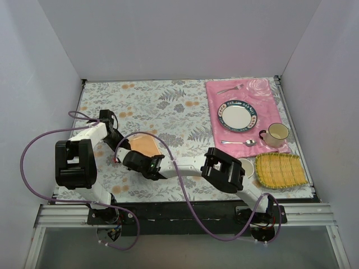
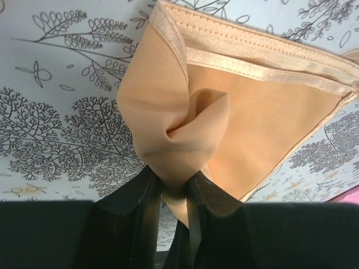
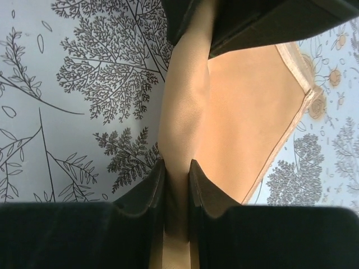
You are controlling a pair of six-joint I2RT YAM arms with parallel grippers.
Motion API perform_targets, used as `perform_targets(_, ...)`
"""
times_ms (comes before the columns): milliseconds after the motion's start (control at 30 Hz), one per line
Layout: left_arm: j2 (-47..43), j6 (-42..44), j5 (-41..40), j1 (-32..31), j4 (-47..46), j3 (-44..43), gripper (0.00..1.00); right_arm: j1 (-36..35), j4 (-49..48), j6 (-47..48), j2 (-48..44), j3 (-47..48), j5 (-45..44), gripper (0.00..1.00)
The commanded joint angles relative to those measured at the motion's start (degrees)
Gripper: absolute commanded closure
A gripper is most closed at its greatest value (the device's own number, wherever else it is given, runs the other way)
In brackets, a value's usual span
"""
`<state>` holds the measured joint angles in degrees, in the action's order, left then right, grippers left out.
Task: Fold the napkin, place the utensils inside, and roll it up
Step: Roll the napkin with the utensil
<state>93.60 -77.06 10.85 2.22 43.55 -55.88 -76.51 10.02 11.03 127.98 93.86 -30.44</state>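
The peach-orange napkin [image 1: 144,145] lies folded on the leaf-print cloth, left of centre. My left gripper [image 1: 122,147] is shut on a bunched part of the napkin [image 2: 185,129] at its left side. My right gripper [image 1: 136,158] is shut on the napkin's near edge [image 3: 185,145]; the left gripper's fingers [image 3: 247,22] show at the top of the right wrist view. The fork [image 1: 230,89] lies on the pink placemat behind the plate. The spoon [image 1: 240,142] lies on the placemat in front of the plate.
A pink rose-print placemat [image 1: 221,130] at the right holds a dinner plate [image 1: 238,115] and a yellow mug [image 1: 275,134]. A yellow woven mat [image 1: 279,170] and a small white cup [image 1: 247,167] sit near the right front. Purple cables loop over the arms.
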Motion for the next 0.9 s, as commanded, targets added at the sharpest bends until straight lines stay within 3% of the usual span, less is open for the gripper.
perform_targets(0, -3.5, 3.2, 0.5, 0.1, -3.7, -0.9, 0.82, 1.8, 0.6, -4.4, -0.1, -0.4, 9.5, 0.92)
perform_targets(33, -3.8, 3.3, 0.1, 0.1, -4.2, -1.1, 0.77, 2.2, 1.1, -5.3, -0.2, -0.5, 11.2, 0.95)
perform_targets(67, -4.0, 3.3, -0.1, 0.1, -4.8, -1.2, 0.65, 3.2, 1.1, -6.3, -0.4, -0.9, 13.8, 0.97)
perform_targets(200, -5.7, 2.8, -2.5, 0.0, -5.8, -2.5, 0.46, 6.3, 1.1, -12.3, -1.3, -2.1, 20.8, 0.99)
perform_targets(333, -9.9, 0.9, -6.3, 0.1, -7.2, -2.0, 0.35, 9.4, -0.2, -16.8, -2.2, -3.8, 27.3, 0.99)
perform_targets(467, -15.0, -0.9, -10.1, 0.1, -8.1, -1.6, 0.26, 13.6, -1.4, -21.7, -1.7, -4.0, 39.0, 0.99)
perform_targets(667, -17.6, -1.8, -12.7, 0.1, -8.2, -0.7, 0.27, 18.5, -3.7, -28.6, 1.6, -2.9, 53.4, 0.99)
perform_targets(833, -16.2, -0.5, 1.3, 0.1, -11.7, 3.6, 0.36, 23.1, -12.2, -36.9, 3.8, -6.1, 65.8, 0.99)
perform_targets(867, -15.7, -0.5, 3.5, 0.0, -12.4, 4.5, 0.42, 23.7, -13.7, -38.5, 4.8, -6.6, 67.9, 0.99)
